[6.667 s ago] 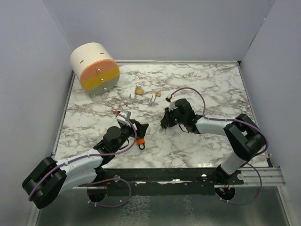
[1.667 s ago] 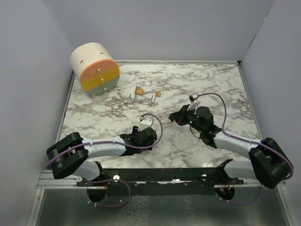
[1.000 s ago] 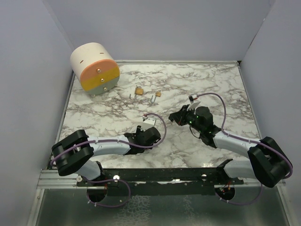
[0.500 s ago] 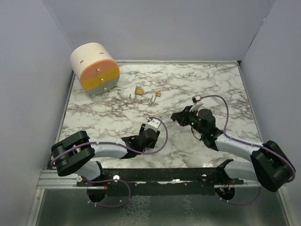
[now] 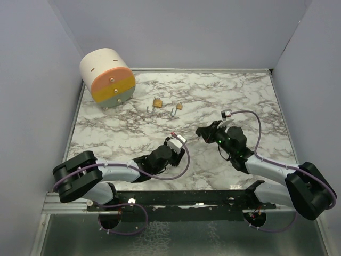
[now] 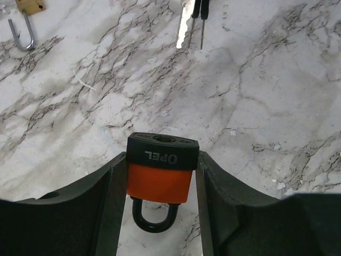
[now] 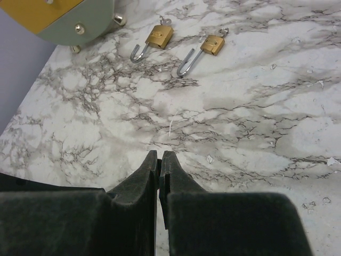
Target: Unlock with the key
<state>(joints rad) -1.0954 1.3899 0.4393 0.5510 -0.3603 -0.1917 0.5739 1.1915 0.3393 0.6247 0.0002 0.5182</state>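
Lengthwise along the left gripper [image 6: 161, 162], the orange padlock [image 6: 159, 182] points keyhole-end outward.

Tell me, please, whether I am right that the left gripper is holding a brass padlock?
Not quite: the left gripper is holding an orange padlock with a black cap, as the left wrist view shows.

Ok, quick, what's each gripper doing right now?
Left gripper: closed on the orange padlock.
Right gripper: shut, apparently pinching the key.
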